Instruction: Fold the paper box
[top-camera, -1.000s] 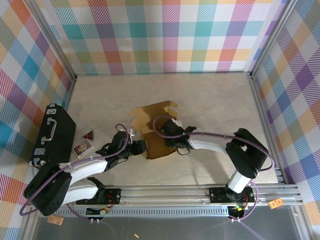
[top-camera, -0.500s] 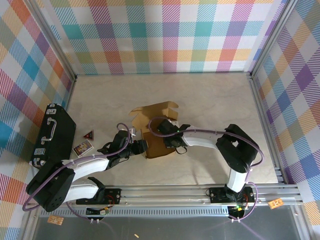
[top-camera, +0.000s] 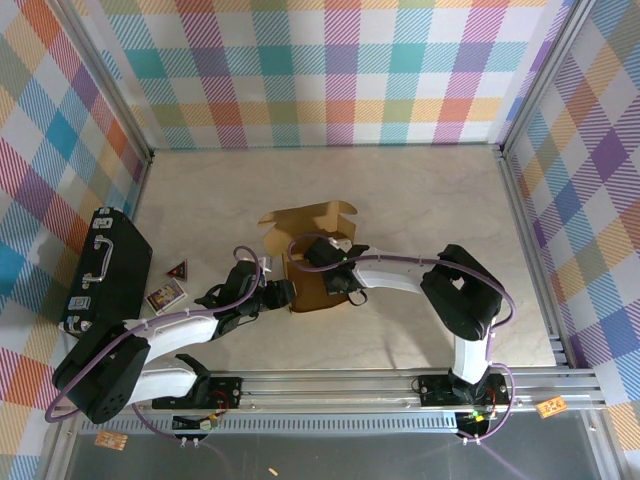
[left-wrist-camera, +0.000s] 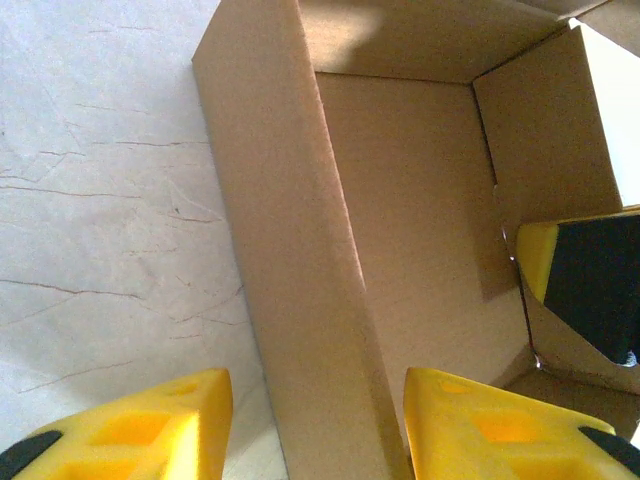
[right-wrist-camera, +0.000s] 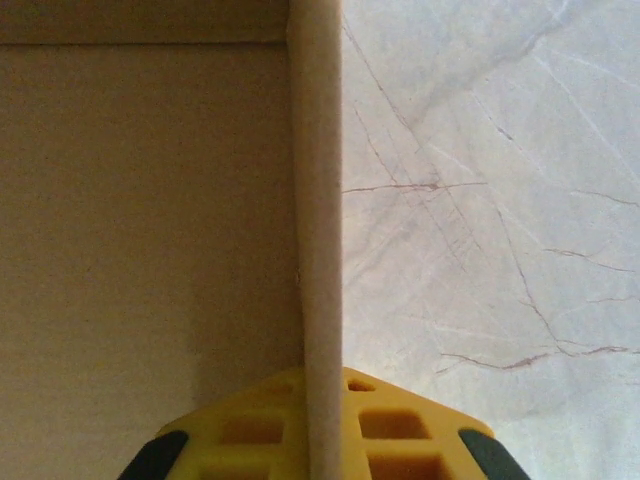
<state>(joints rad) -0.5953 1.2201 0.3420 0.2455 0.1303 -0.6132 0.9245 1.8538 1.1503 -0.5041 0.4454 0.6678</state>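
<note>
Top view, left gripper: the left gripper (top-camera: 280, 293) is at the box's 7 o'clock corner, spread wide.
Top view, right gripper: the right gripper (top-camera: 322, 256) reaches in from 3 o'clock over the box's 3 o'clock side; its opening cannot be read here.
Top view, box: the paper box (top-camera: 312, 232) lies mid-table (top-camera: 430, 200), long axis roughly 12 to 6, with notched flaps at the 12 o'clock end.
Top view, surroundings: a black case (top-camera: 105, 268) sits well apart at 9 o'clock, with a small card (top-camera: 165, 296) and a red triangle (top-camera: 177, 268) between it and the left arm.
Left wrist, gripper: the yellow fingers (left-wrist-camera: 140, 425) stand far apart astride an upright box wall, gripping nothing.
Left wrist, box: the wall runs 12 to 6; the floor and a side flap lie toward 3 o'clock, where the other gripper's finger shows.
Right wrist, gripper: the yellow fingers (right-wrist-camera: 400, 430) sit tight on both faces of a wall edge.
Right wrist, box: the edge runs 12 to 6, with cardboard at 9 o'clock and bare table at 3.
</note>
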